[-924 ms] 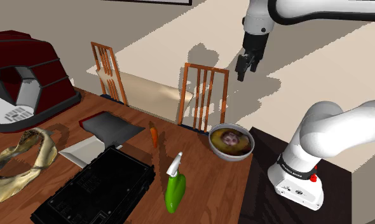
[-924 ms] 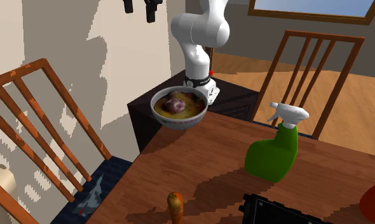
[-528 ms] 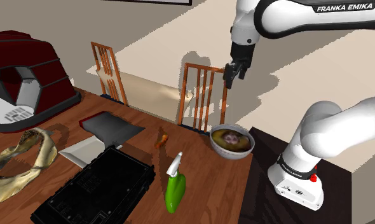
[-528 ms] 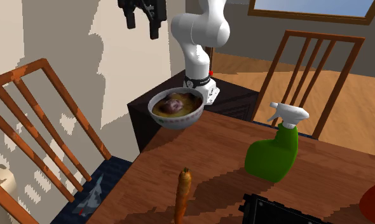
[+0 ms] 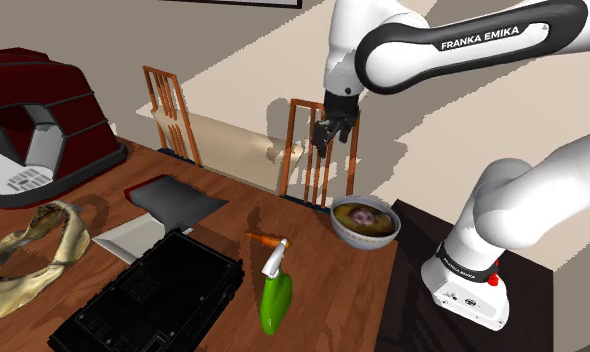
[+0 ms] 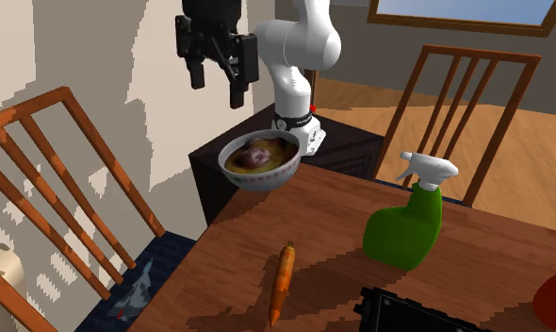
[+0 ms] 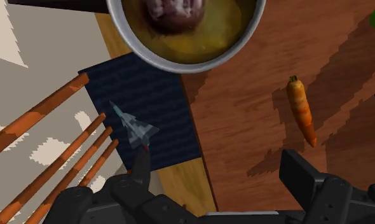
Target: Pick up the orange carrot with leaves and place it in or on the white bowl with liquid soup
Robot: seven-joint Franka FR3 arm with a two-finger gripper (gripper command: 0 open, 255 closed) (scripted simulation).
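Our claw [image 6: 218, 92] hangs released and empty. The carrot [image 7: 301, 109] lies well below it, off-centre and near the bowl [image 7: 180, 65], so we risk bumping the bowl when descending.

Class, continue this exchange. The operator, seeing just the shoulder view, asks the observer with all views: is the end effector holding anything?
Observer: No. The end effector is open; in the wrist view nothing sits between its fingers.
Operator: What lies below the table edge?
Observer: A small grey toy jet on a dark blue mat.
Operator: Does the carrot touch the spray bottle?
Observer: No; the second exterior view shows bare table between them.
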